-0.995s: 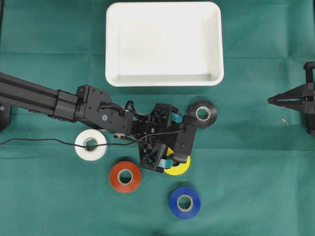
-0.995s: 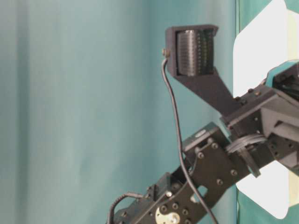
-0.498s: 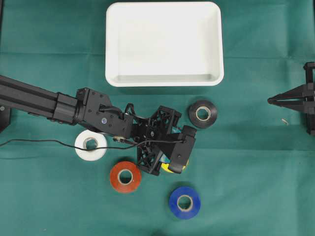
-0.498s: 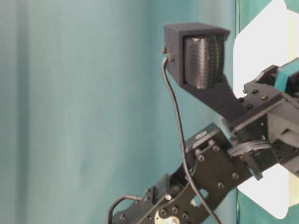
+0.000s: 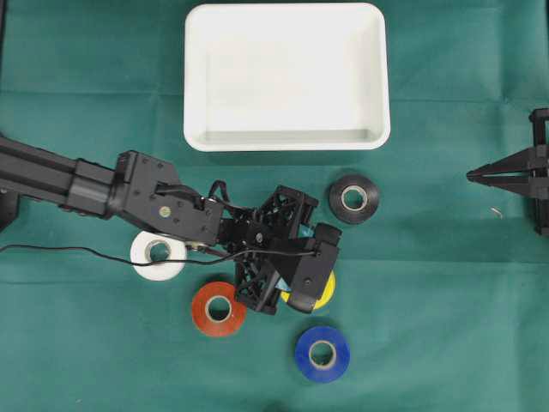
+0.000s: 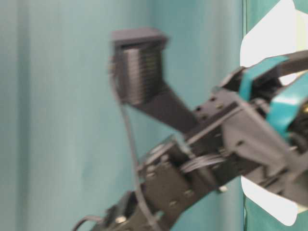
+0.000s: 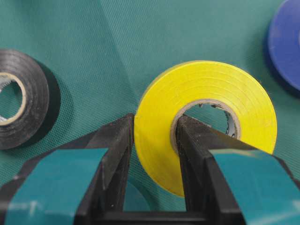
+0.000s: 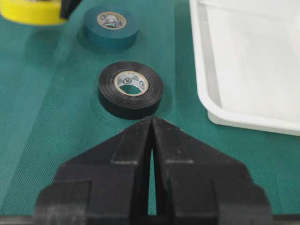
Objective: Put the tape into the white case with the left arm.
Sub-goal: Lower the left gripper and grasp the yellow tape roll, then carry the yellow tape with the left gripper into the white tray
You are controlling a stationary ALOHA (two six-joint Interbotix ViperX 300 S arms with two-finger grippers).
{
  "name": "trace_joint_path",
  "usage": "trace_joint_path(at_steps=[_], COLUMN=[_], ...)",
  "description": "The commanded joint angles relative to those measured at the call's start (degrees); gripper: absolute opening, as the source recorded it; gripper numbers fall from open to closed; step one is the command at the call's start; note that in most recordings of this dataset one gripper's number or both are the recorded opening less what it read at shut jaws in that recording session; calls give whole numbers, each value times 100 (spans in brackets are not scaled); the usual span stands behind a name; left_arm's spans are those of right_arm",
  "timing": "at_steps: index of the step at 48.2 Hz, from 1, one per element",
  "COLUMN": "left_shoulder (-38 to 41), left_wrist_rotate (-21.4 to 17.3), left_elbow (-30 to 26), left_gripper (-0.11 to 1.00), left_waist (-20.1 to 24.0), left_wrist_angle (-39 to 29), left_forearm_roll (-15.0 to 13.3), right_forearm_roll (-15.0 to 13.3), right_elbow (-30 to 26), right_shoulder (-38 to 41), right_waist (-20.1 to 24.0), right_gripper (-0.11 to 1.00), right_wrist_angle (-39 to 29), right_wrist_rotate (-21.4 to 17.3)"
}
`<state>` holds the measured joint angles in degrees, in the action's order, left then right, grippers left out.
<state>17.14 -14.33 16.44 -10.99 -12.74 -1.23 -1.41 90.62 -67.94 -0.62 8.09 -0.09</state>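
Note:
My left gripper [image 7: 154, 119] is shut on the yellow tape [image 7: 206, 89], with one teal-banded finger [image 7: 117, 140] outside the roll and the other through its core. The roll looks tilted against the green cloth. From overhead, my left gripper [image 5: 309, 276] sits under its wrist camera, and only an edge of the yellow tape [image 5: 325, 292] shows. The white case [image 5: 286, 77] stands empty at the back centre, well above the gripper. My right gripper [image 5: 470, 176] rests shut at the right edge, and its wrist view shows the right gripper [image 8: 152, 119] holding nothing.
Black tape [image 5: 353, 198] lies just right of my left wrist, white tape [image 5: 158, 253] and red tape [image 5: 218, 308] to its left, and blue tape [image 5: 322, 353] in front. A loose cable [image 5: 69, 250] trails across the cloth at the left.
My left gripper has closed on the yellow tape, having stood open around it a second ago. The left wrist has shifted slightly and appears blurred in the table-level view. The right arm is unchanged.

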Motion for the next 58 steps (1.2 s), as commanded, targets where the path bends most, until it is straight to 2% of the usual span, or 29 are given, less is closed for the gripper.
trace_joint_path(at_steps=[1,17,26,41,58], left_shoulder=[-413,-650,-844,-1441,-1802], left_wrist_rotate=[9,-18,-18,-26,-62], left_elbow=[-53,-44,88,844,1415], left_gripper=[27,27,27,27,27], left_waist=[-44,-9,202,773,1696], left_wrist_angle=[-132,-519,-817,-853,-747], left_forearm_roll=[-9,0,0,0,0], right_forearm_roll=[-9,-9,-9,-9,-9], right_elbow=[-62,-62,-62,-62,-62], right_shoulder=[26,26,26,35,26], right_waist=[-9,-9,-9,-9,0], right_gripper=[-9,-9,-9,-9,-9], right_wrist_angle=[53,53,53,44,53], right_wrist_rotate=[-18,-18,-18,-18,-18])
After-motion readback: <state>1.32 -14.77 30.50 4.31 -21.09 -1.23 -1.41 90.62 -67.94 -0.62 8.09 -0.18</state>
